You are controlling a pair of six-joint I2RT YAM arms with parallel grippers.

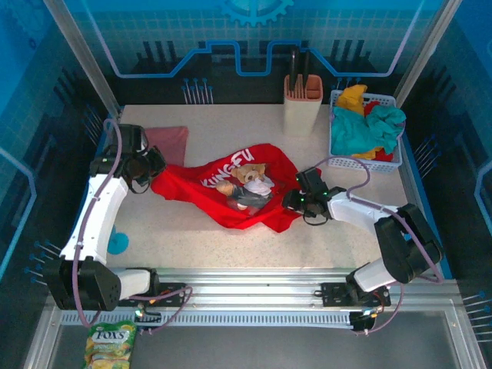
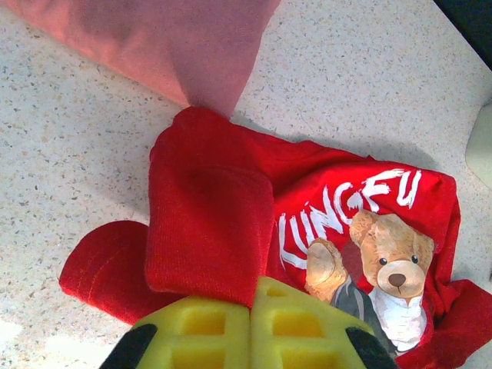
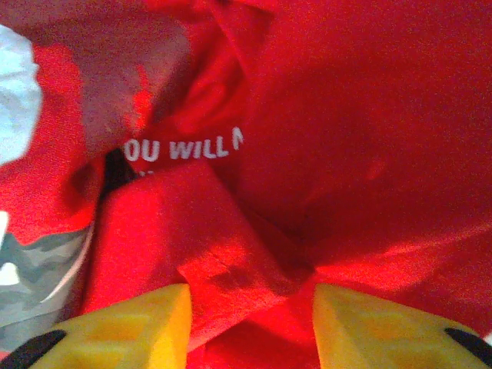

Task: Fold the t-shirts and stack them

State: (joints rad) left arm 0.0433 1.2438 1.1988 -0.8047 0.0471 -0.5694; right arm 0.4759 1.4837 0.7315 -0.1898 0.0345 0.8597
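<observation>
At the middle of the counter, the crumpled red shirt awaits flattening: left jaws shut, seemingly pinching its 9 o'clock sleeve, right jaws half apart astride a 3 o'clock ridge, which should clamp before both pull outward.

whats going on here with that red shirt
Two robot arms are working a crumpled bright red cloth t-shirt with a bear graphic. The left gripper is shut on one end; the right gripper stands open around bunched cloth at the other. A dusty pink cloth shirt lies beyond it.
</observation>
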